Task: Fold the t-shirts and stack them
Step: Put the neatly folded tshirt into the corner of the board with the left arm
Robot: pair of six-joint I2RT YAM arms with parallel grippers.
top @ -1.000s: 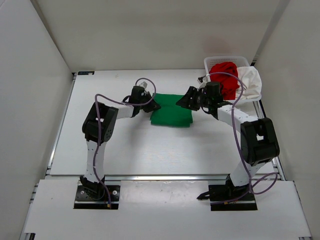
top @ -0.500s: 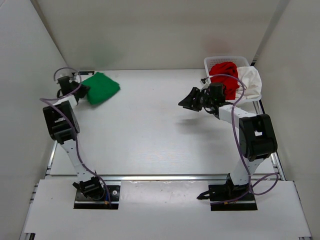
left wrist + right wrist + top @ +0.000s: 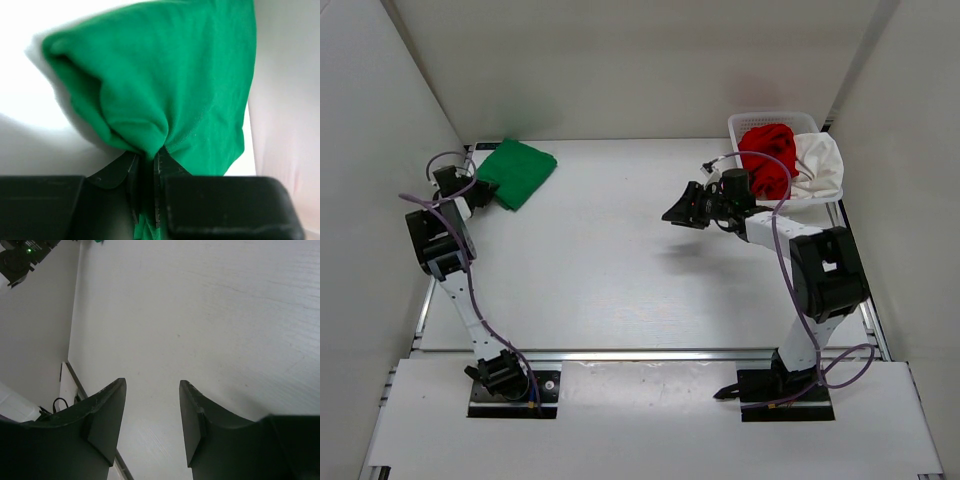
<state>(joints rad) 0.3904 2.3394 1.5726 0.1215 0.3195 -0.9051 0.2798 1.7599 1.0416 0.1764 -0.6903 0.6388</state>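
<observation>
The folded green t-shirt [image 3: 518, 172] lies at the far left corner of the table; it fills the left wrist view [image 3: 170, 80]. My left gripper [image 3: 483, 189] is shut on its near edge, cloth pinched between the fingers [image 3: 146, 165]. The red t-shirt [image 3: 768, 155] and the white t-shirt [image 3: 817, 165] lie bunched in the white basket [image 3: 775, 121] at the far right. My right gripper [image 3: 674, 214] is open and empty above the table's middle right; its wrist view shows bare table between the fingertips [image 3: 152, 390].
White walls close in the table on three sides. A metal rail [image 3: 650, 354] runs along the near edge of the table, with both arm bases on its near side.
My left arm swung the green shirt from the table's middle to the far left corner and set it down. My right gripper drifted slightly left.
</observation>
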